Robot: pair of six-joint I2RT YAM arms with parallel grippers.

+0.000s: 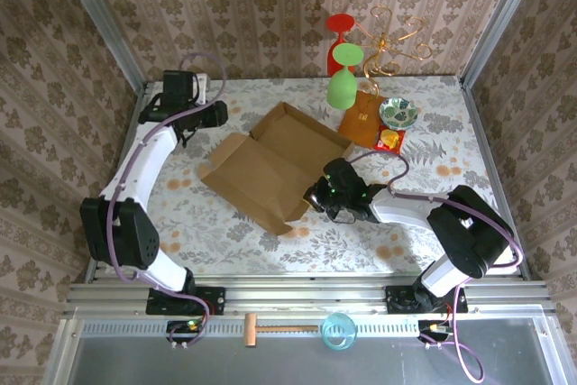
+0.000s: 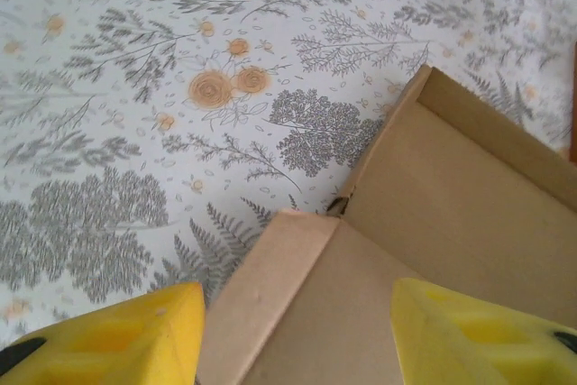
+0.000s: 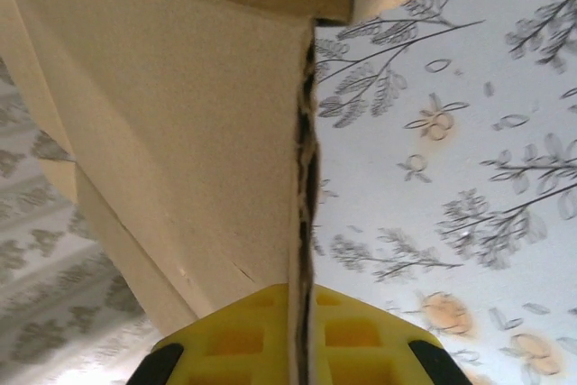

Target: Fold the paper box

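**Top view.** The box (image 1: 270,164) lies opened out at the centre of the table (image 1: 225,232), with a raised wall along its upper right side. The left gripper (image 1: 219,116) is in the upper left of the frame, near the box's upper left flap. The right gripper (image 1: 317,196) is at the box's lower right edge. A board (image 1: 365,119), a bowl (image 1: 398,113) and a green goblet (image 1: 342,78) stand to the upper right of the box.

**Left wrist view.** The left gripper's yellow fingers (image 2: 117,340) are spread, one in each lower corner of the frame. A box corner rises between them. It touches neither finger.

**Right wrist view.** The right gripper's fingers are pressed together at bottom centre, pinching a cardboard edge of the box. That edge runs up the middle of the frame. Box panels cover the left and top, and the table lies at right.
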